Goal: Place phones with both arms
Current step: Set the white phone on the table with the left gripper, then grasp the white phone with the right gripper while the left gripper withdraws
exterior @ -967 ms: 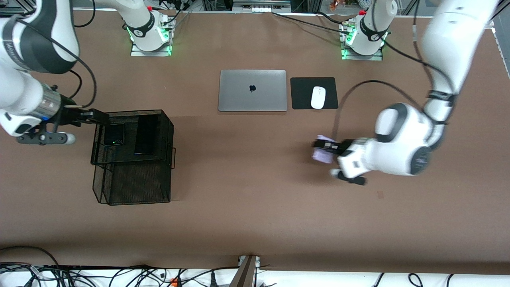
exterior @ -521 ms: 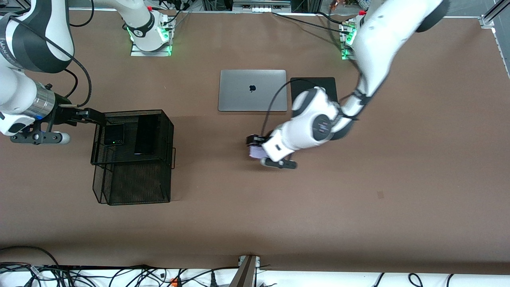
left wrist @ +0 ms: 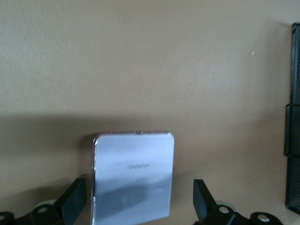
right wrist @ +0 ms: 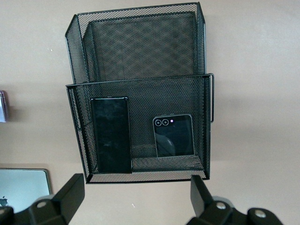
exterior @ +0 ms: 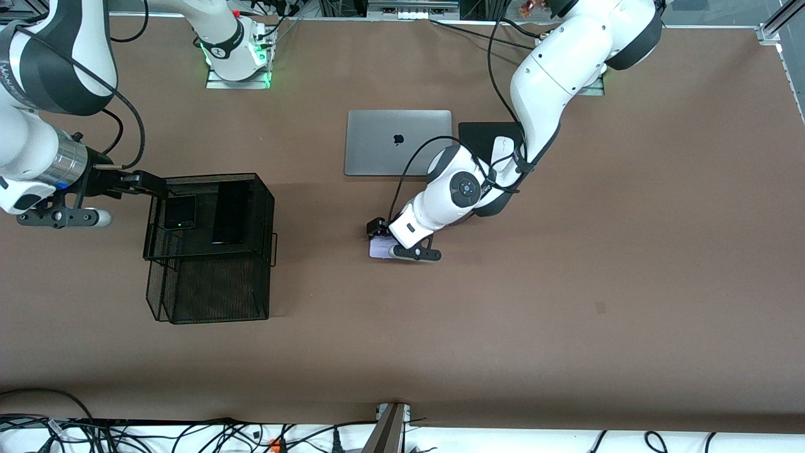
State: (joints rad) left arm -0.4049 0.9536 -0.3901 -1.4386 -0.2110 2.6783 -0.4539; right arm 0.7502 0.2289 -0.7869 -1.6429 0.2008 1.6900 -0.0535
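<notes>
left pincer point(exterior: 379, 234) mid-frame, wide open astride our lilac phone point(exterior: 381, 249) on worktop point(exterior: 503, 327) | right pincer point(exterior: 143, 182) open, empty, waiting at basket point(exterior: 210, 248) | risk: phone sits off-centre; closing may skew it

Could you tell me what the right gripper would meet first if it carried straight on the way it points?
Probably the mesh basket: the right gripper, open, points at its upper tier, though height clearance is unclear.

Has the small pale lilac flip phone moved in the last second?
Yes. The small pale lilac flip phone travelled with the left gripper toward the right arm's end, from below the white mouse past the silver laptop, closer to the black mesh organizer.
</notes>
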